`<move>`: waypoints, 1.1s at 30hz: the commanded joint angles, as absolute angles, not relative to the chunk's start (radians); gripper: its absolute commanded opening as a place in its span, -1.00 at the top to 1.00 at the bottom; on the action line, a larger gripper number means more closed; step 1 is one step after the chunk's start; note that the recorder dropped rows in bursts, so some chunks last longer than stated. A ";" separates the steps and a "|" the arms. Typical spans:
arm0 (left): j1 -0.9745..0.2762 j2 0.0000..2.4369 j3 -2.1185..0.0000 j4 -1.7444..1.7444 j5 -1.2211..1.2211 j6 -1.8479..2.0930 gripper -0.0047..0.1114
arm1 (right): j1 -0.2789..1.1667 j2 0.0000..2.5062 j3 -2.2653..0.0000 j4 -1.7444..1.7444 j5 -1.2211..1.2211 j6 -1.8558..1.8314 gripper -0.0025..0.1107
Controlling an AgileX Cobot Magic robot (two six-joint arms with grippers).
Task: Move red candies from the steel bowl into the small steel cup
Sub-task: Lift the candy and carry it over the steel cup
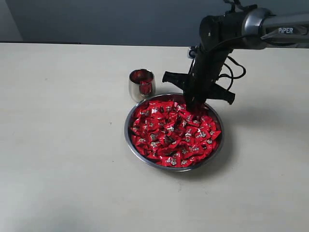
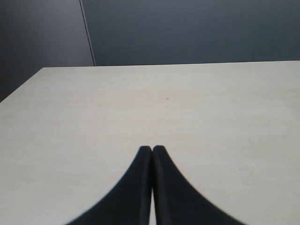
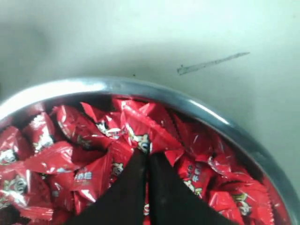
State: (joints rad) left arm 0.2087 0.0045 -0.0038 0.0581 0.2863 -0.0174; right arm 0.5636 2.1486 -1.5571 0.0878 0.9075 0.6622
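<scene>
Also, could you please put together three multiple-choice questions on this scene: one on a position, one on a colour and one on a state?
1. Where does the small steel cup stand relative to the steel bowl?
A. Inside it.
B. On the table, just beside its far-left rim.
C. Far off, at the near right corner.

2. What colour are the candies in the bowl?
A. Red.
B. Blue.
C. Green.

3. How are the right fingers?
A. Wide open above the cup.
B. Out of sight.
C. Closed together, down among the candies.

Answers:
1 B: the exterior view shows the cup upright next to the rim.
2 A: every wrapper is shiny red.
3 C: the right wrist view shows the tips meeting in the pile.
</scene>
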 commanded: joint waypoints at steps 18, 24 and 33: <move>0.203 0.000 0.000 0.064 0.284 -0.020 0.91 | 0.616 2.128 -1.651 0.012 1.025 0.619 0.97; 0.203 0.000 0.000 0.064 0.284 -0.020 0.91 | 0.622 2.128 -1.654 0.157 0.929 0.493 0.97; 0.203 0.000 0.000 0.064 0.284 -0.020 0.91 | 0.622 2.128 -1.814 0.184 0.926 0.433 0.97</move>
State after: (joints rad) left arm 0.2087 0.0045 -0.0038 0.0581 0.2863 -0.0174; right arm 0.6222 2.1353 -1.7599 0.1849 0.9245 0.4586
